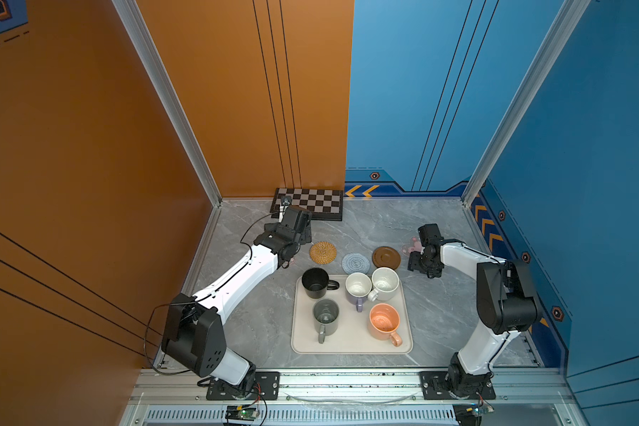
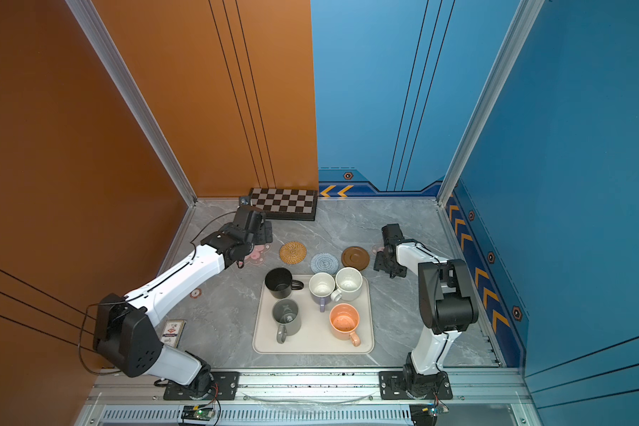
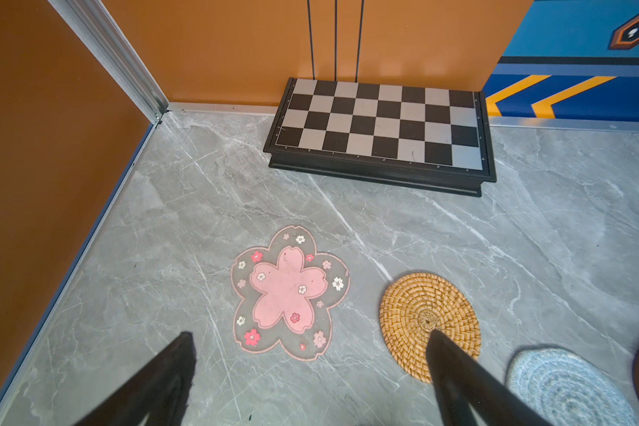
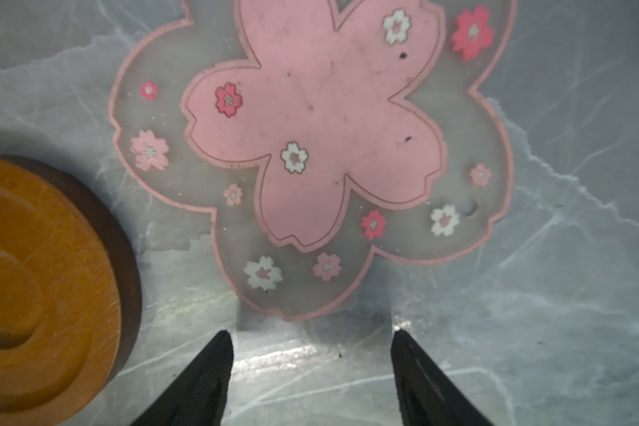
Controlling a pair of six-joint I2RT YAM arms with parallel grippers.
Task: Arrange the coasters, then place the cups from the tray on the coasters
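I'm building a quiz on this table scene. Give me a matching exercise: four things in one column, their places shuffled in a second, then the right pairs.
Things
1. round woven tan rattan coaster
2. black handled mug
3. black-and-grey chequered board
4. peach-orange handled mug

Places
A. against the orange back wall
B. far left corner of the cream-beige tray
C. beside the light-blue crochet coaster
D. near right corner of the tray

Pairs: 1-C, 2-B, 3-A, 4-D
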